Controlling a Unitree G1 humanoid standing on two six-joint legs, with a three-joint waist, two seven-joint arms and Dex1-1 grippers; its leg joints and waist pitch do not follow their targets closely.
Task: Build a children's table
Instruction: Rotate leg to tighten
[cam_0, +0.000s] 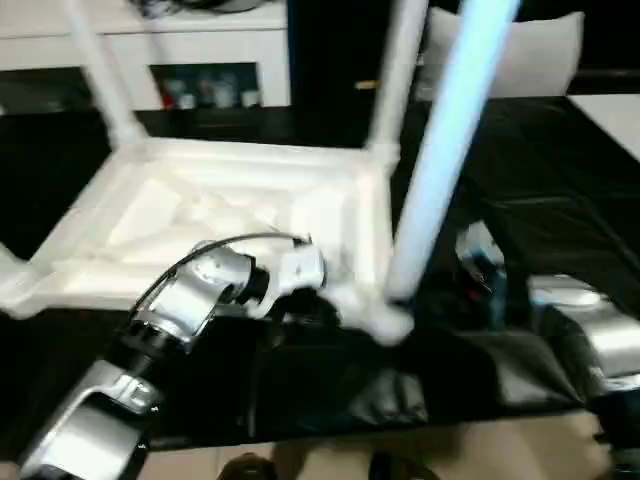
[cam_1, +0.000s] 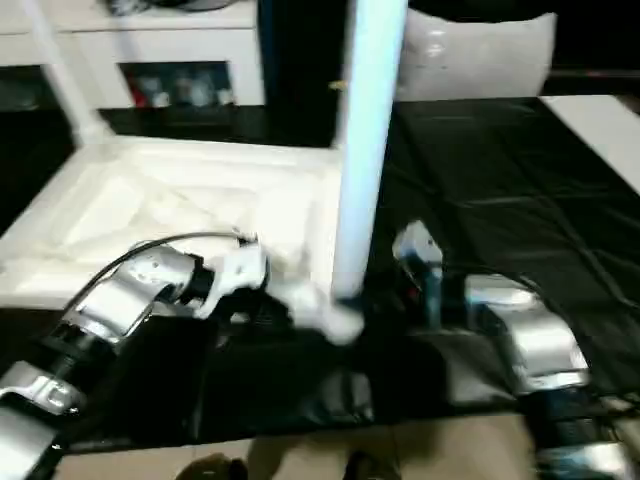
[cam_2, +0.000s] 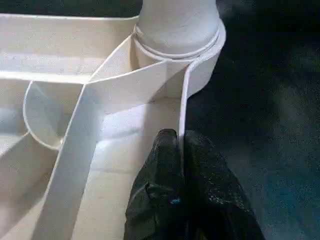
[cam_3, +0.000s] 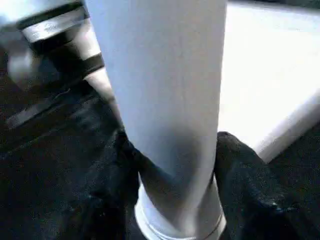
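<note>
The white table top (cam_0: 200, 215) lies upside down on the black cover, ribbed underside up. Two tube legs (cam_0: 100, 70) rise from its far corner sockets. A third leg (cam_0: 450, 140) stands in the near right socket (cam_0: 390, 320), leaning slightly. My left gripper (cam_2: 180, 137) is shut on the thin rim wall (cam_2: 182, 95) of the top, just beside that socket. My right gripper (cam_3: 172, 165) holds the lower end of this leg (cam_3: 160, 100), one black finger (cam_3: 115, 180) on each side of it. The near left corner (cam_0: 15, 280) is partly cut off at the picture's edge.
The black-covered work surface (cam_0: 520, 180) stretches right and back, its cover wrinkled near the front edge (cam_0: 400, 400). A white shelf unit (cam_0: 200, 40) stands behind, a pale cushion-like thing (cam_0: 530, 50) at the back right, and a white surface (cam_0: 610, 110) at far right.
</note>
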